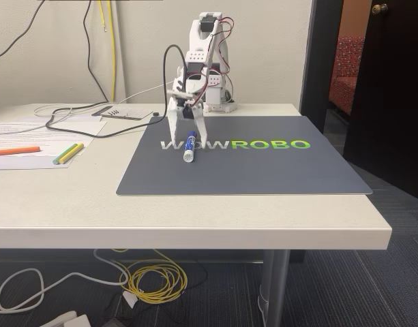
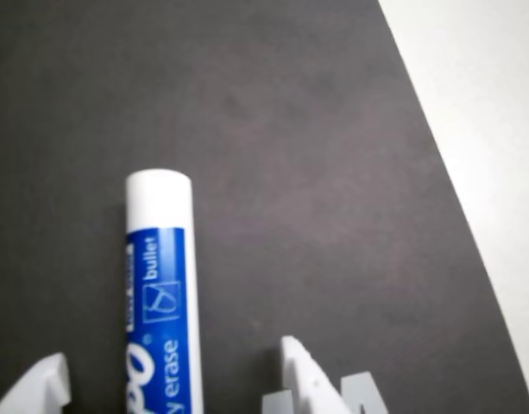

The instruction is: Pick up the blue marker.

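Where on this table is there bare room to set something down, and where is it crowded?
Free: the dark mat right of the blue marker, below the green lettering, and the bare table strip along the front edge. Crowded: the left side, with papers, orange pen, green and yellow pens and cables; the tool straddles the marker.

Dark mat [image 1: 263, 170] carries big print "WOWROBO": "WOW" in white, partly hidden behind the arm, "ROBO" in green. Blue marker [image 2: 159, 293] label in the wrist view reads "bullet" and "erase" in white on blue, plus a cut-off "PO" from a larger word. Papers [image 1: 38, 129] on the table show print, too small to read.
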`<state>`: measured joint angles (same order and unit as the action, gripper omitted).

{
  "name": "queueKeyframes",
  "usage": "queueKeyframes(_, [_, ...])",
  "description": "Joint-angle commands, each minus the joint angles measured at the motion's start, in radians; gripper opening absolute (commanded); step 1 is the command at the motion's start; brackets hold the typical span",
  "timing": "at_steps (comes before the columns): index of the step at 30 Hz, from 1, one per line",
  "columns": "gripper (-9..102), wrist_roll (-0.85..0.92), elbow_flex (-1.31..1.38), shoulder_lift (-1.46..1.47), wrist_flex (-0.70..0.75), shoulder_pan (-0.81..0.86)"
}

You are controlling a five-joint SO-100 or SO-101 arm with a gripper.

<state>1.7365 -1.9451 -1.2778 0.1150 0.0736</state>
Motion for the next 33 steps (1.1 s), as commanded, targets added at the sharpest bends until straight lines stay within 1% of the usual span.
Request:
queueKeyframes(1, [32, 0.009, -0.008, -0.017, -0.009, 0.0])
queueKeyframes(22, [33, -0.021, -0.005, 0.063, -0.084, -0.046])
queueKeyframes(33, [26, -0.025, -0.005, 0.063, -0.084, -0.044])
